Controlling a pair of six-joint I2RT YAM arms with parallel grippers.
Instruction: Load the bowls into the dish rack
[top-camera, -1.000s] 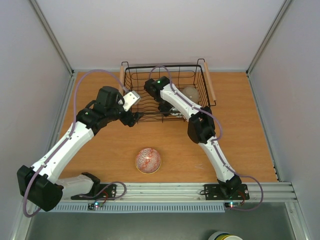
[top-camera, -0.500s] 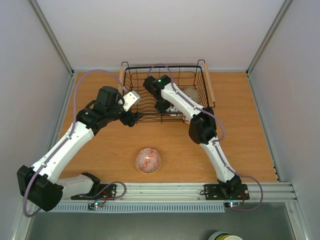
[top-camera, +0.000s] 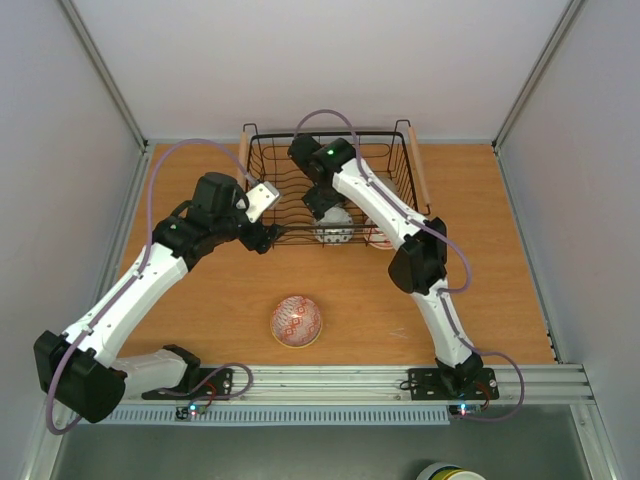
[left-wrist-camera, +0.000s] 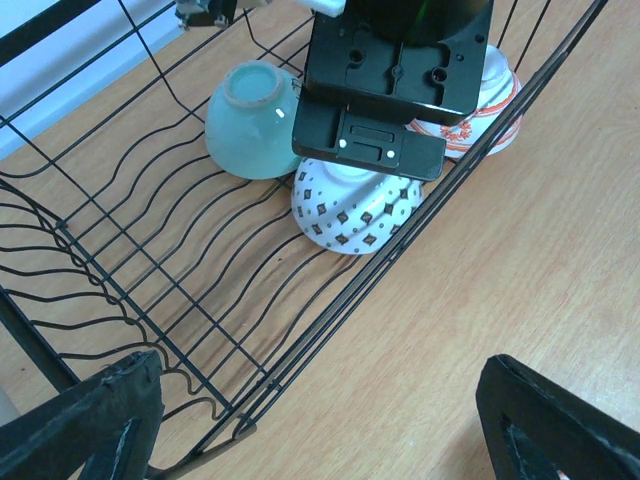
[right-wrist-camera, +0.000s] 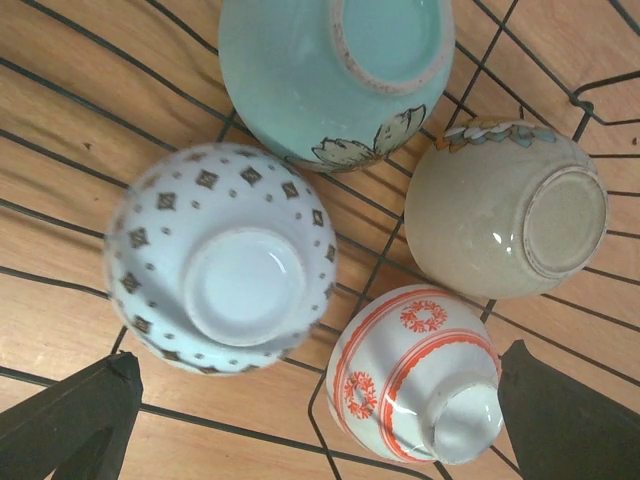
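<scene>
The black wire dish rack (top-camera: 300, 134) stands at the back of the table. In the right wrist view four bowls lie upside down in it: pale green (right-wrist-camera: 335, 70), white with dark diamonds (right-wrist-camera: 220, 270), beige (right-wrist-camera: 505, 215), red-and-white (right-wrist-camera: 420, 375). My right gripper (top-camera: 325, 205) hangs over them, open and empty (right-wrist-camera: 320, 430). A red-and-white patterned bowl (top-camera: 296, 321) sits alone on the table near the front. My left gripper (top-camera: 270, 238) is open and empty (left-wrist-camera: 320, 440) outside the rack's front left corner. The left wrist view shows the green bowl (left-wrist-camera: 252, 118) and diamond bowl (left-wrist-camera: 355, 210).
The rack has light wooden handles on both sides (top-camera: 417, 170). Its front wire wall (left-wrist-camera: 330, 320) runs close under my left gripper. Grey walls close the table at left, right and back. A metal rail (top-camera: 340, 380) runs along the near edge.
My right gripper has lifted up and back inside the rack, and the white diamond bowl now shows below it, free. The left arm has not moved.
</scene>
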